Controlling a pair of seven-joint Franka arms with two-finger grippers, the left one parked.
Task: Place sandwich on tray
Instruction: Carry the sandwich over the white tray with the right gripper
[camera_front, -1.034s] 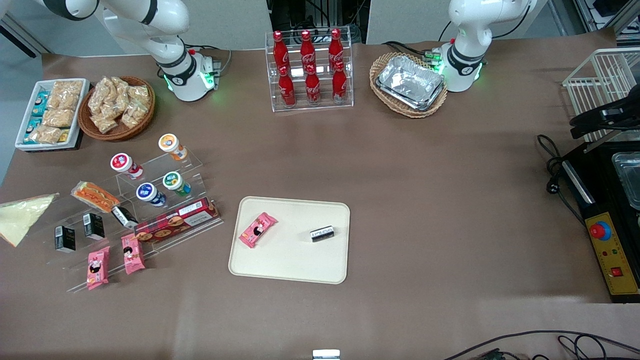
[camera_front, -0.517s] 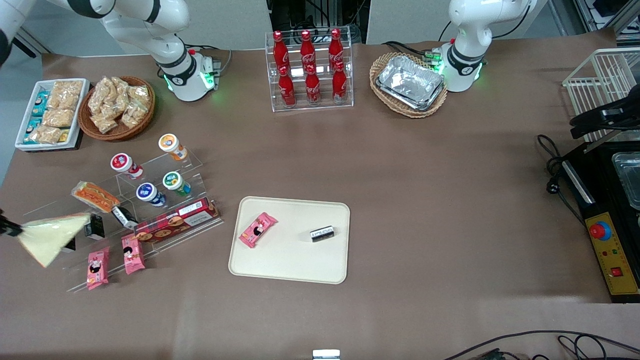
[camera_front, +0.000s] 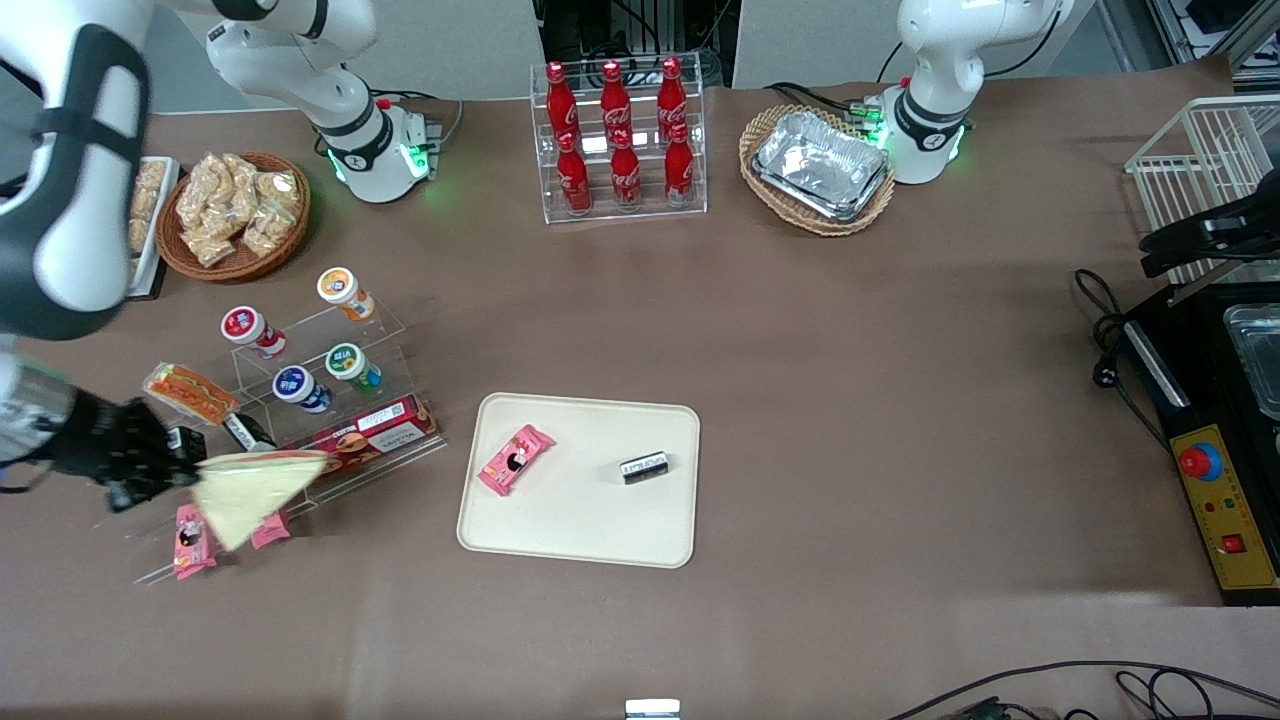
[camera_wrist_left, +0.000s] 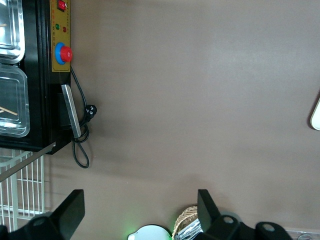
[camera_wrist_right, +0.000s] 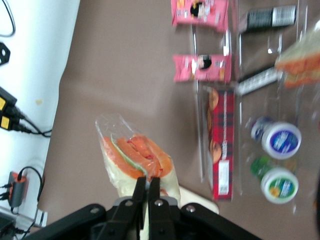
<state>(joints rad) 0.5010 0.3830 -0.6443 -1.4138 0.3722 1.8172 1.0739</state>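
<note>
While the working arm is reaching over its own end of the tabletop (camera_front: 800, 330), the gripper (camera_front: 150, 468) is hanging above the clear acrylic display steps (camera_front: 300, 400), with its jaws clamped on the wrap at one corner of the sandwich (camera_front: 252, 488). In the right wrist view the jaws are pressing together on the sandwich's (camera_wrist_right: 137, 162) plastic, and the orange-red and green filling is facing the camera. The sandwich is being carried in the air, clear of any surface, over the pink snack packets (camera_front: 190, 538) at the near edge of the steps and just beside the long red plaid biscuit box (camera_front: 362, 436). A smaller wrapped sandwich (camera_front: 190, 392) is lying on the steps farther from the front camera, near four capped cups (camera_front: 293, 386). Toward the middle of the tabletop, the tray (camera_front: 580, 520) is lying flat, well apart from the carried sandwich, and is holding a pink packet (camera_front: 514, 459) and a small dark bar (camera_front: 644, 467), which are lying apart from each other.
</note>
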